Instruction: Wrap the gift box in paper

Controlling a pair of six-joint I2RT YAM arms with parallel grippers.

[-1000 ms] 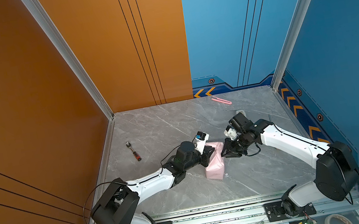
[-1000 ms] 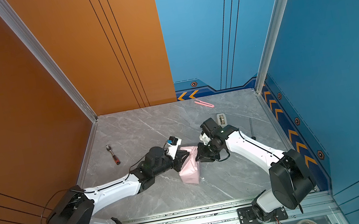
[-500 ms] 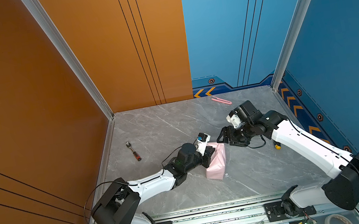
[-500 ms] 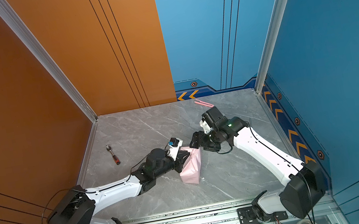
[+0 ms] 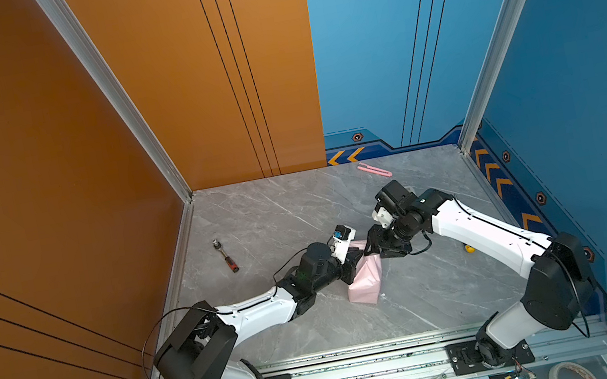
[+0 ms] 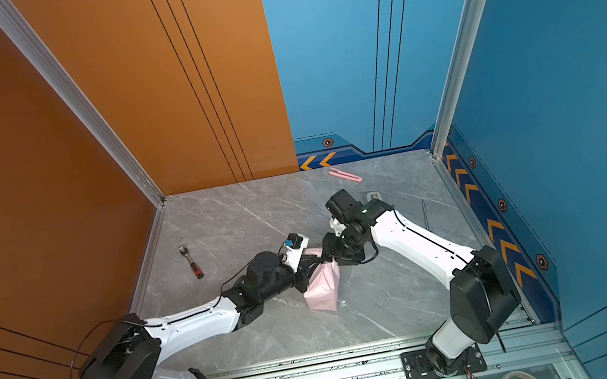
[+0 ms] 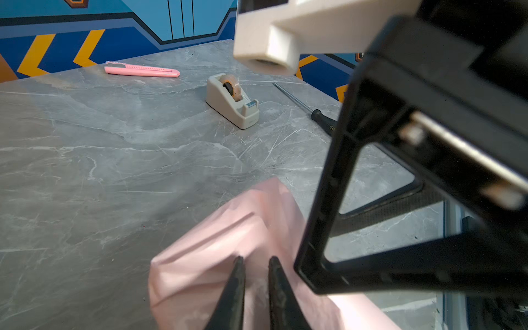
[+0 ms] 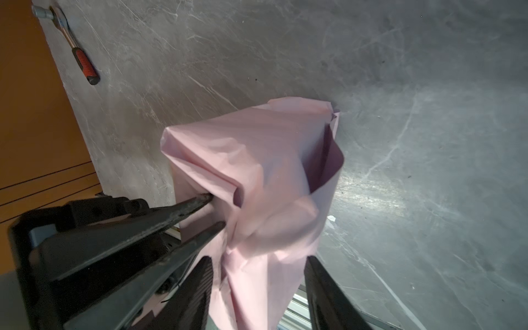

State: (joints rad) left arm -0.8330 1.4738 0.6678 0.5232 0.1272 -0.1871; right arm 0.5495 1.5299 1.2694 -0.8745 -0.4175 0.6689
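Observation:
The paper (image 5: 367, 282) is a creased pale pink bundle in the middle of the grey table in both top views (image 6: 323, 288). The gift box is hidden inside it. My left gripper (image 5: 356, 258) comes in low from the left and is shut on a fold at the bundle's far end (image 7: 255, 258). My right gripper (image 5: 371, 248) hangs over that same end from the right. In the right wrist view it (image 8: 257, 258) stands open, with a loose flap of the paper (image 8: 257, 157) between its fingers; the lilac inside shows at an open fold.
A pink cutter (image 5: 374, 169) lies by the back wall. A beige tape dispenser (image 7: 233, 100) and a thin black-handled screwdriver (image 7: 300, 103) sit behind the right arm. A red-handled ratchet (image 5: 225, 255) lies at the left. Walls close three sides.
My right arm rose a little at the bundle's far end; its jaws opened wide, then narrowed around the flap. The paper's far end rose into a peak. The left gripper kept its hold.

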